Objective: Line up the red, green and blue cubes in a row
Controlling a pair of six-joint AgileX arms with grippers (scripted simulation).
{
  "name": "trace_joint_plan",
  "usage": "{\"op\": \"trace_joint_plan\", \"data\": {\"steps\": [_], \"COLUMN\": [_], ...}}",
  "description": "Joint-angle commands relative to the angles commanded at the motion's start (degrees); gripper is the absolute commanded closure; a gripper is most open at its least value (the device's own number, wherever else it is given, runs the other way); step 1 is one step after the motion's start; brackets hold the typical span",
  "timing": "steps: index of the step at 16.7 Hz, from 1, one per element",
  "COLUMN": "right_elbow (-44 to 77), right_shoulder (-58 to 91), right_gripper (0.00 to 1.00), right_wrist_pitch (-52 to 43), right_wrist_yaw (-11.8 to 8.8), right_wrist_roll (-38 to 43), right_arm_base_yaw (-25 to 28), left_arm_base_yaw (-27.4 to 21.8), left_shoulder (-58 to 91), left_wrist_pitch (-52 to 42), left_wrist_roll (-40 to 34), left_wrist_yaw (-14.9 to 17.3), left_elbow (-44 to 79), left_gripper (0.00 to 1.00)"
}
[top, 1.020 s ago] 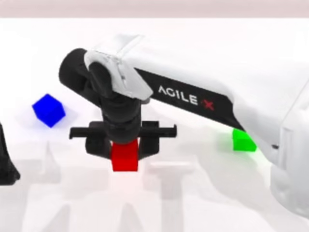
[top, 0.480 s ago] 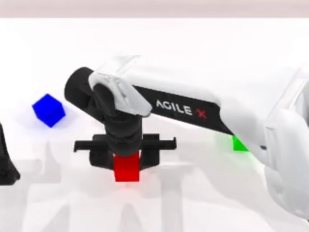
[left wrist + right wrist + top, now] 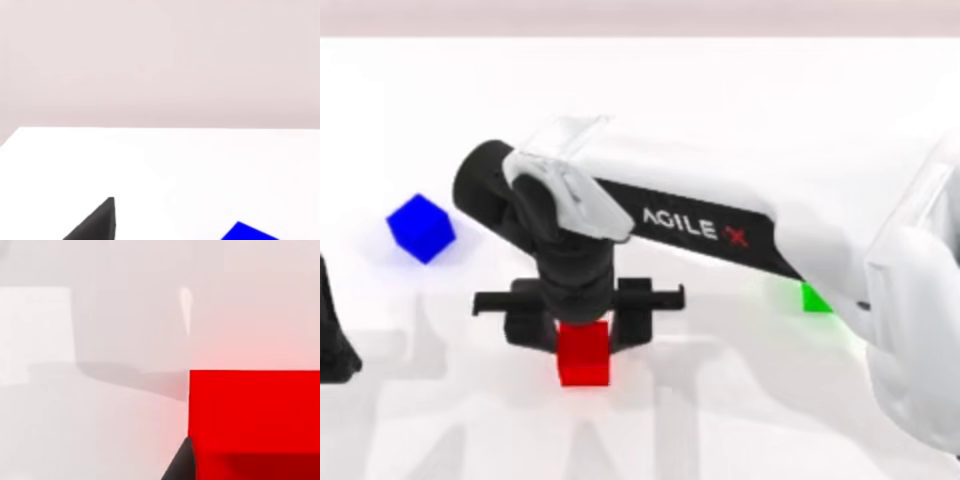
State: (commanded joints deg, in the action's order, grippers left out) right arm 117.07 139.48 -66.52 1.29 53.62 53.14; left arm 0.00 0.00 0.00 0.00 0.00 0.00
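The red cube (image 3: 584,355) sits low at the table's middle, and my right gripper (image 3: 582,332) is shut on it, a black finger on each side. In the right wrist view one dark fingertip (image 3: 182,462) presses against the red cube's (image 3: 255,415) edge. The blue cube (image 3: 421,228) rests alone at the left, turned diagonally; a corner of that blue cube (image 3: 250,233) shows in the left wrist view. The green cube (image 3: 815,298) lies at the right, partly hidden under the right arm. My left gripper (image 3: 332,345) is parked at the left edge, open and holding nothing.
The white right arm (image 3: 740,225) reaches across the table from the right, over the green cube. The table's far edge (image 3: 640,38) runs along the top. Bare white surface lies between the blue and red cubes.
The right gripper carried the red cube slightly right and toward the table's near side, then lowered a touch. The arm now covers more of the green cube. The left arm stayed still.
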Motion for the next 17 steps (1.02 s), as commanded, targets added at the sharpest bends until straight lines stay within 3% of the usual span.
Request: {"op": "trace_joint_plan", "data": {"steps": [4,5,14,17], "right_elbow": [0.0,0.0,0.2,4.29], "right_shoulder": [0.0,0.0,0.01,0.0], "right_gripper": [0.02,0.0,0.0,0.0], "right_wrist_pitch": [0.0,0.0,-0.2,-4.33], "right_wrist_yaw": [0.0,0.0,0.0,0.05], "right_wrist_roll": [0.0,0.0,0.02,0.41], "right_arm_base_yaw": [0.0,0.0,-0.12,-0.15], "left_arm_base_yaw": [0.0,0.0,0.0,0.0], "left_shoulder": [0.0,0.0,0.0,0.0], "left_wrist_pitch": [0.0,0.0,0.0,0.0], "left_wrist_roll": [0.0,0.0,0.0,0.0], "left_wrist_yaw": [0.0,0.0,0.0,0.0], "left_elbow": [0.0,0.0,0.0,0.0], "left_gripper": [0.0,0.0,0.0,0.0]}}
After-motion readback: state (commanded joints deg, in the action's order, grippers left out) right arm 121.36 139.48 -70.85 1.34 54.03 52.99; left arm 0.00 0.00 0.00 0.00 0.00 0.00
